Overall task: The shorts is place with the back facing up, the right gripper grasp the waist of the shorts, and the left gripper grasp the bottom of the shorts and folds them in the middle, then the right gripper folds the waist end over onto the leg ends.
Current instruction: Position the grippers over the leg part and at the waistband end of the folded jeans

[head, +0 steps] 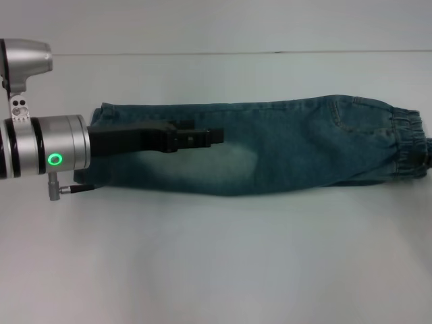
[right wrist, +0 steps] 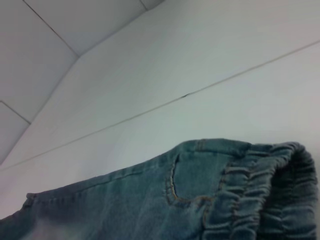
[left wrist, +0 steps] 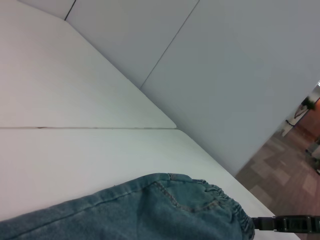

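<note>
over the folded trousers [head: 270, 152], left gripper [head: 217, 136] hovers w/ fingers apart.

One pair of blue-green washed denim trousers [head: 270, 152], folded lengthwise on one white bench [head: 216, 263]. One puckered elastic waistband [head: 408, 145]. One stitched pocket [right wrist: 192, 182] showing. One silver-armed black gripper [head: 216, 136] over the denim; one green ring light [head: 55, 160], one thin cable plug [head: 64, 189].
</note>
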`<state>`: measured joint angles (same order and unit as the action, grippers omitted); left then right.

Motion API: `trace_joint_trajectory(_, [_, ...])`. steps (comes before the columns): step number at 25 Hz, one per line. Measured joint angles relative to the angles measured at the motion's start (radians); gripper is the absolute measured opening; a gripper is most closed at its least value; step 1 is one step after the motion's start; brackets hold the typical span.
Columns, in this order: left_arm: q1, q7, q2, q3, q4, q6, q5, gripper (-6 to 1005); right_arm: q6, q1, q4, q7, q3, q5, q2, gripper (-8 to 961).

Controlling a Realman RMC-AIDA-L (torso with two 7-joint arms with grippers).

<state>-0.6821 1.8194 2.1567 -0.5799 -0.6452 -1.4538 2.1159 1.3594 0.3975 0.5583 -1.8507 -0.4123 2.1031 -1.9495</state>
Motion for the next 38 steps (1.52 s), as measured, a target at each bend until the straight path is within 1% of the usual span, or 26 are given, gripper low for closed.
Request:
trace_joint_trajectory(8, [-0.007,0.002,0.001,0.0,0.001,0.008,-0.001,948,-0.007,0.024,-0.001,0.001,-0.005,0.0,0.0,884])
trace_joint_trajectory(13, [-0.016,0.001,0.002,0.0,0.001,0.01,0.001,948,-0.02,0.036,-0.004,0.001,-0.012,0.0,-0.009,884])
trace_joint_trajectory(18, [-0.022,0.001,0.002,0.0,0.001,0.011,0.003,948,-0.023,0.048,-0.024,0.001,-0.017,0.0,-0.011,883])
trace_joint_trajectory(28, [-0.023,0.001,0.002,0.0,0.003,0.012,0.008,949,-0.017,0.039,-0.027,-0.003,-0.008,-0.005,-0.012,882])
trace_joint_trajectory(34, [-0.023,0.002,0.002,0.0,0.003,0.012,0.008,949,-0.015,0.024,-0.022,-0.008,0.025,-0.007,-0.014,810])
trace_joint_trajectory(38, [-0.022,0.002,0.002,0.0,0.002,0.012,0.008,949,-0.014,0.016,-0.021,-0.008,0.047,-0.008,-0.016,625])
